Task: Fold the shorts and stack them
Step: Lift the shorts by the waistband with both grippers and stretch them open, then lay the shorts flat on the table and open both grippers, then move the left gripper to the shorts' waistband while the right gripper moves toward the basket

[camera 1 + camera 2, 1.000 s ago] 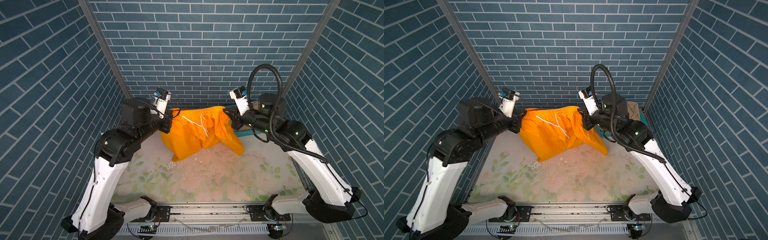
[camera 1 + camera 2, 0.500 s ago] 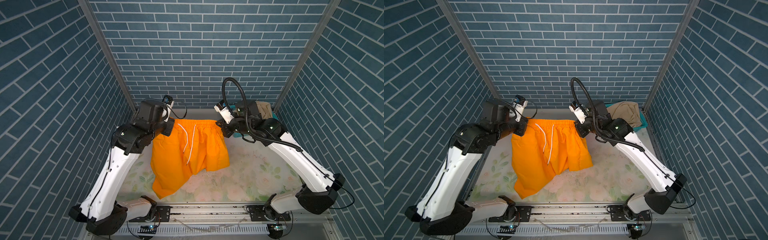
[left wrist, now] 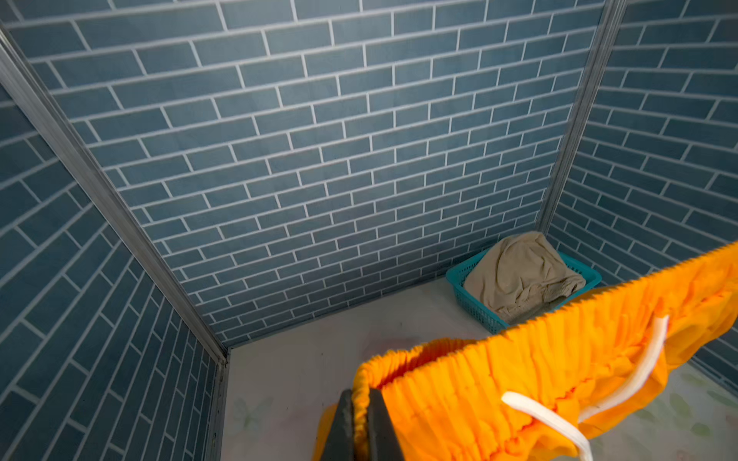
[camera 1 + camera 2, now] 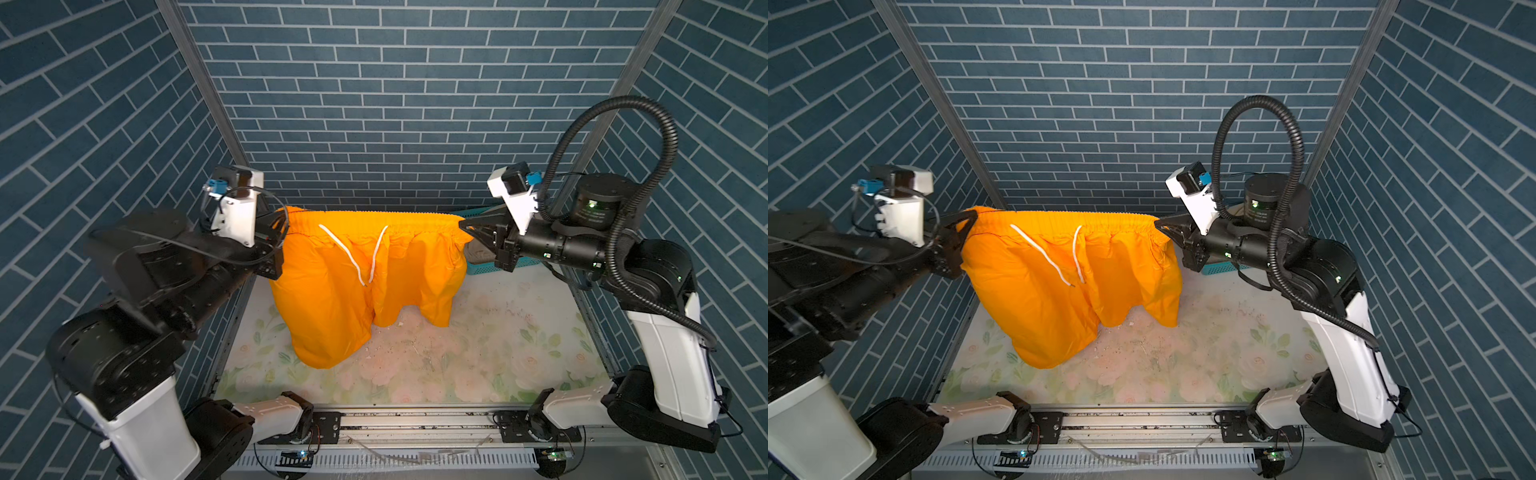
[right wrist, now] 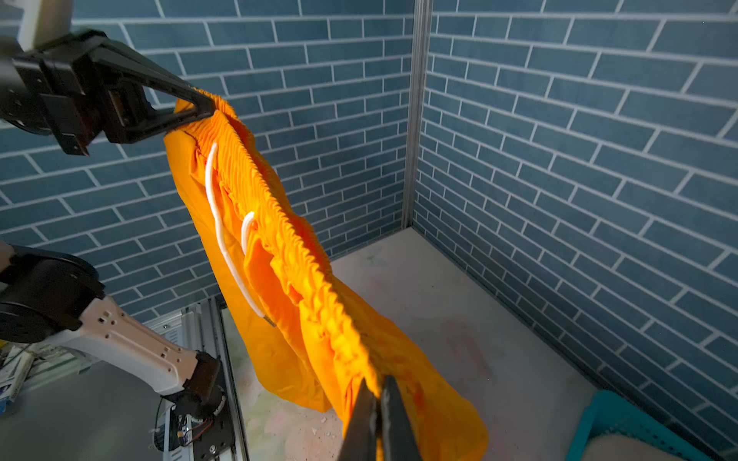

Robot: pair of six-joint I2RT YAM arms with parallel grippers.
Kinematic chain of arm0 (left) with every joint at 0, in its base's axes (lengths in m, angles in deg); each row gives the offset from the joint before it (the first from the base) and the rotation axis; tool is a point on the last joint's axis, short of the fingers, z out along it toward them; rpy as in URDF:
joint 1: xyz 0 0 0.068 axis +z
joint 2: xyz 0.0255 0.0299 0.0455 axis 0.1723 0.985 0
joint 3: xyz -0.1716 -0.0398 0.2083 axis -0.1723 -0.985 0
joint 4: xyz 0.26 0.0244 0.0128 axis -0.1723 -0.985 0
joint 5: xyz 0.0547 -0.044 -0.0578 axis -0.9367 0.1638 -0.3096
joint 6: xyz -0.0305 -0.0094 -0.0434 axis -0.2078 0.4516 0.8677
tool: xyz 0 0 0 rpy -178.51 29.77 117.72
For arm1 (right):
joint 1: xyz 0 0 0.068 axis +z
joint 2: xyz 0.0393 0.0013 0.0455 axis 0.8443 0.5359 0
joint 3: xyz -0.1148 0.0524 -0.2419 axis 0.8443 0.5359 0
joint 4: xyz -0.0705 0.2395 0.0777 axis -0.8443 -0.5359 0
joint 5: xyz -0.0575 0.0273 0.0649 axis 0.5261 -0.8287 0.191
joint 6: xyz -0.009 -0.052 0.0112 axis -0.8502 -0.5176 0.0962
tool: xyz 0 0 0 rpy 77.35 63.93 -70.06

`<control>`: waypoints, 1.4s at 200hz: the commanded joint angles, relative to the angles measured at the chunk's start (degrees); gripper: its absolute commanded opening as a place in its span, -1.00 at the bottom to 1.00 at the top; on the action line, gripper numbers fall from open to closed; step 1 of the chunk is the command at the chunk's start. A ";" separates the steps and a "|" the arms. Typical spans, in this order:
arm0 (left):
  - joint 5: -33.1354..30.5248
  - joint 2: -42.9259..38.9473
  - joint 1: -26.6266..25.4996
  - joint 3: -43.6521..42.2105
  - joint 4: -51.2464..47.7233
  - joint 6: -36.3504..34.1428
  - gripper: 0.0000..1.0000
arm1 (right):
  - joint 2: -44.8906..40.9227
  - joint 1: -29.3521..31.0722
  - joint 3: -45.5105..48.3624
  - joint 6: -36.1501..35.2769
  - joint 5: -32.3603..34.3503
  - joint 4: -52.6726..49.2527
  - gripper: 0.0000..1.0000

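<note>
Holding the orange shorts (image 4: 353, 270) up by the waistband, above the floral table (image 4: 478, 357) and well clear of the back wall. Pinches one waistband end in the left gripper (image 4: 284, 217), fingers (image 3: 343, 427) pressed together on the gathered elastic. Pinches the opposite end in the right gripper (image 4: 463, 224) the same way, with nothing else caught.

Seems barely begun, judging from this: no fold made, nothing stacked. Yet to lay this pair flat and fold it. Then to fetch the beige shorts (image 3: 519, 275), heaped unfolded in the teal basket (image 3: 475, 307) at the back right corner, fold those and stack both.

Looks bright, thin and limp. Shows the waistband drawn into a nearly straight ruffled line, with the white drawstring (image 4: 1040, 255) dangling in two strands down the front. Droops unevenly, the leg on the left arm's side hanging lower; cannot tell whether that hem brushes the table.
</note>
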 commanded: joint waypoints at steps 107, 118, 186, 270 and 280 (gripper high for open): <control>-3.39 19.39 19.18 -35.45 23.11 -1.46 -1.00 | 34.99 -17.56 -4.24 -3.01 -3.74 10.52 -1.00; -1.28 21.68 20.69 -38.84 27.50 -0.64 -1.00 | 38.65 -18.43 -4.37 -2.82 -5.51 13.60 -1.00; -1.18 37.56 24.05 -41.52 39.47 -1.20 -1.00 | 58.59 -19.65 -8.72 -1.17 -9.30 27.87 -1.00; 6.99 41.91 27.49 -36.90 39.80 1.56 0.99 | 61.23 -20.51 -15.72 -5.94 -8.95 18.64 0.14; 8.62 40.62 27.40 -36.51 38.99 1.56 0.99 | 57.82 -21.07 -13.64 -8.89 -7.37 14.73 0.18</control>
